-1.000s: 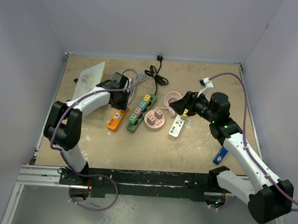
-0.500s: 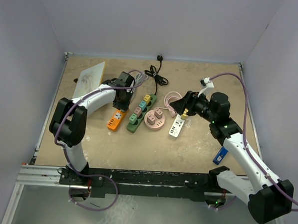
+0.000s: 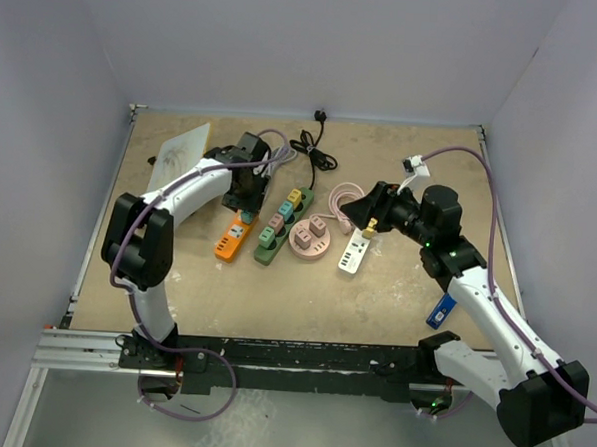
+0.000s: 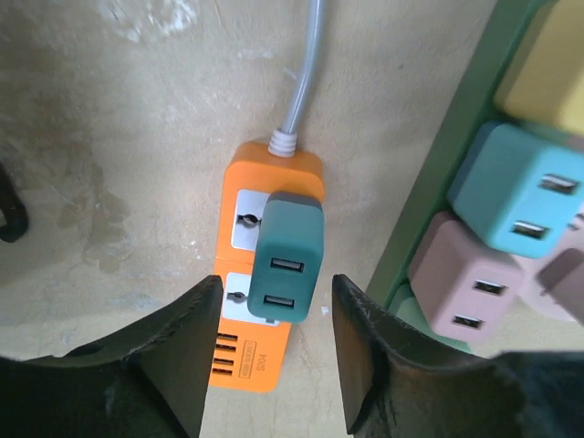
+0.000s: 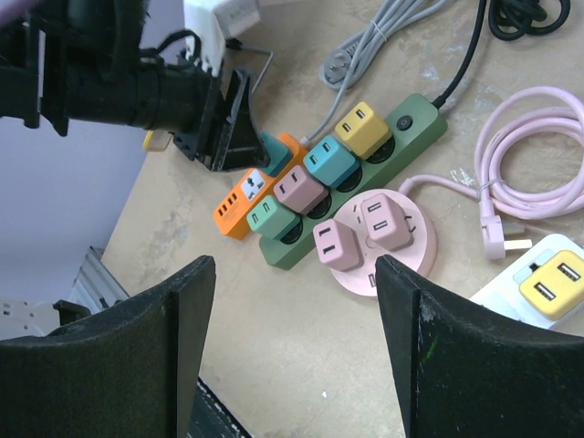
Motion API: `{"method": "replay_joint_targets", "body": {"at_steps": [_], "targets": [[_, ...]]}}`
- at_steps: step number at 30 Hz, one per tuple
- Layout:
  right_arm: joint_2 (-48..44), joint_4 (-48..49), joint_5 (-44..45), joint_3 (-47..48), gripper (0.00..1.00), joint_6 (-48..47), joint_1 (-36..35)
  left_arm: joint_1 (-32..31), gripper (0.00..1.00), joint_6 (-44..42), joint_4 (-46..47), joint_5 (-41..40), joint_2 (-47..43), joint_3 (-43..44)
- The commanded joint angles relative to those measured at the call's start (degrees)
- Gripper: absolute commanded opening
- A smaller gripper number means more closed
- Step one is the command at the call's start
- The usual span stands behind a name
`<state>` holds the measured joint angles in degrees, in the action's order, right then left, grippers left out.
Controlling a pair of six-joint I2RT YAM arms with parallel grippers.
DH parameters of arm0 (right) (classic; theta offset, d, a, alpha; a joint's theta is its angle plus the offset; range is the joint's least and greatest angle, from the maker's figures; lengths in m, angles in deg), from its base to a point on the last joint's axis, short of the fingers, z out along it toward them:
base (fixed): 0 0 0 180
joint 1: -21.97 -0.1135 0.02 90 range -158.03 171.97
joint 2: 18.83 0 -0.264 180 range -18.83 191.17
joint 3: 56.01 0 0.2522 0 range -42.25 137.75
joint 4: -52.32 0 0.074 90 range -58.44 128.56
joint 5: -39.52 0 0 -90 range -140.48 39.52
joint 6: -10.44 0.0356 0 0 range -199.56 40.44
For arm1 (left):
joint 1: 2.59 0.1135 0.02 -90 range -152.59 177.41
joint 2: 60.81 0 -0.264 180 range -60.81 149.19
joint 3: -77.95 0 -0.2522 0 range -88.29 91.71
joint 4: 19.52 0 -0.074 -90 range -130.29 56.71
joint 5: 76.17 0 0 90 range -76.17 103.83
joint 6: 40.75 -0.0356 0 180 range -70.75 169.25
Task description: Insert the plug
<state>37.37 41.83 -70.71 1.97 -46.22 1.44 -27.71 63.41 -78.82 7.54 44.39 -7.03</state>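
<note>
A dark teal plug (image 4: 286, 259) with two USB ports sits in the upper socket of the orange power strip (image 4: 261, 358), also seen in the top view (image 3: 233, 235). My left gripper (image 4: 276, 365) is open just above the plug, one finger on each side, not touching it; it shows in the top view (image 3: 245, 186). My right gripper (image 5: 290, 365) is open and empty, held above the table to the right of the strips (image 3: 364, 209).
A green strip (image 3: 281, 223) carries yellow, teal, pink and mint plugs. A round pink strip (image 3: 311, 238) holds two pink plugs. A white strip (image 3: 354, 252) has a yellow plug. A pink cable (image 3: 342, 201), black cable (image 3: 313, 150), white board (image 3: 180, 149) and blue object (image 3: 440, 310) lie around.
My left gripper has shifted a little toward the far side above the orange strip and stands open off the teal plug. The right arm has barely moved.
</note>
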Motion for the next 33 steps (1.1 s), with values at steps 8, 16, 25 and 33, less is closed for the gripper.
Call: {"method": "replay_joint_targets", "body": {"at_steps": [8, 16, 25, 33], "targets": [[-1.01, -1.32, 1.74, 0.02, 0.73, 0.41, 0.32, 0.45, 0.58, 2.8, 4.22, 7.69, -19.89, -2.14], [-8.48, -12.93, 20.13, 1.9, 0.76, -5.3, 0.36, 0.46, 0.61, 10.75, 16.67, -4.81, -47.74, -21.39], [-25.89, -21.83, 41.34, 4.02, 0.8, -7.36, 0.33, 0.51, 0.62, 12.97, 16.17, -15.67, -72.13, -32.11], [-37.79, -26.18, 48.74, 8.06, 0.82, -8.98, 0.32, 0.51, 0.63, 11.57, 12.29, -21.34, -81.35, -29.38]]}}
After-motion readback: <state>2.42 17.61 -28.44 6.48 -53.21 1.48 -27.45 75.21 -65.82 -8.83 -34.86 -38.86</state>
